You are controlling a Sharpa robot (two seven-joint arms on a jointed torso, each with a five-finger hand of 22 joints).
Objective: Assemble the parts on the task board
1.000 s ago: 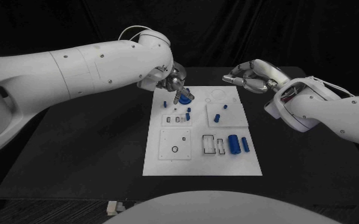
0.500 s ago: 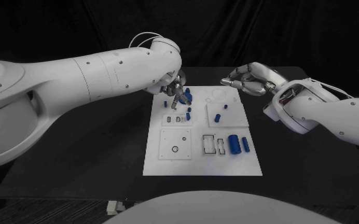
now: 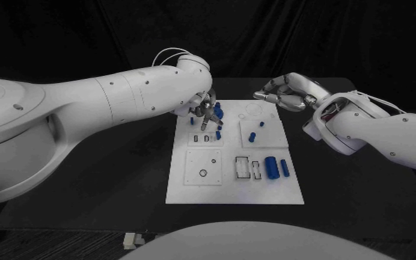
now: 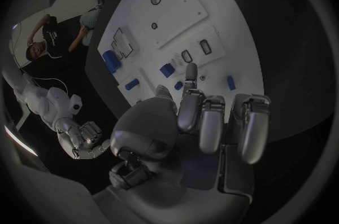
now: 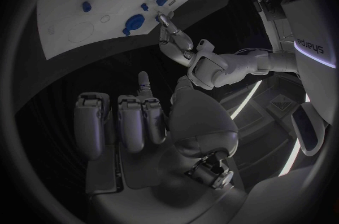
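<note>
Surface: black table [image 3: 104, 170], white task board [image 3: 234, 191] at centre.
Left hand [image 3: 204, 108]: fingers curled down over the board's far-left corner beside a blue part [image 3: 217, 111]; whether they grasp anything cannot be told.
Right hand [image 3: 286, 93]: clenched, empty, hovering past the far edge, apparently waiting.
Near-right parts: two blue cylinders [image 3: 271, 167].

The white robot body bears lettering, "sharpa".
</note>
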